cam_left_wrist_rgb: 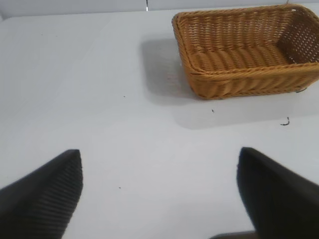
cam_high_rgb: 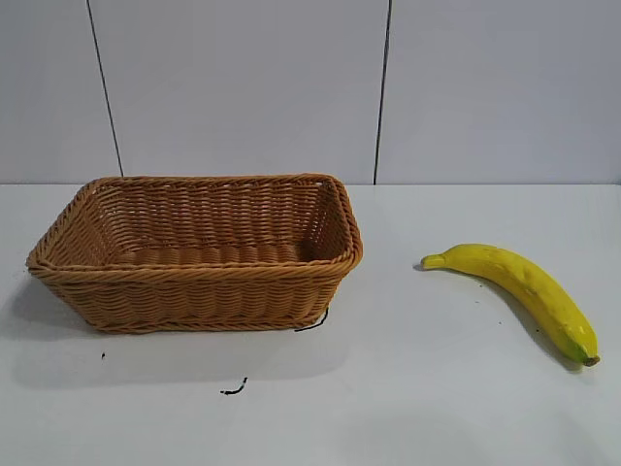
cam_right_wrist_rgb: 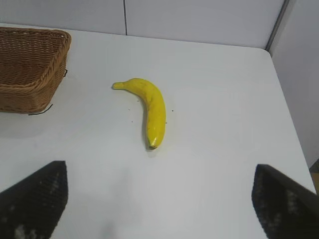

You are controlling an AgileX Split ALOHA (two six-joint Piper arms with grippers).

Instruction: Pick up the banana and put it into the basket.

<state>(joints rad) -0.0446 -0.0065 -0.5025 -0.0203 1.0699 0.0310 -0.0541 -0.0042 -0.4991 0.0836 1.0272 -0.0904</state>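
Banana (cam_high_rgb: pixel 519 289) lies flat on the white worktop (cam_high_rgb: pixel 408 388) at the right of the exterior frame, well apart from the wicker basket (cam_high_rgb: pixel 194 291) at centre left, its stem end pointing toward the basket and its greenish tip toward the lower right. Nothing touches it yet. Judging by its look, it should be light and fairly firm, with a smooth skin that could slide between fingers, and its curve means it may roll or pivot if pinched off-centre. The thick middle of the arc, gripped across its width, seems the safest hold; the tapered ends would likely slip out. In the right wrist view the right gripper (cam_right_wrist_rgb: pixel 159 199) hangs back from the fruit with its jaws spread wide and holding nothing, the banana in the middle of that frame. The left gripper (cam_left_wrist_rgb: pixel 159 194) is likewise spread wide and holding nothing, over bare worktop, with the basket at upper right of its view.
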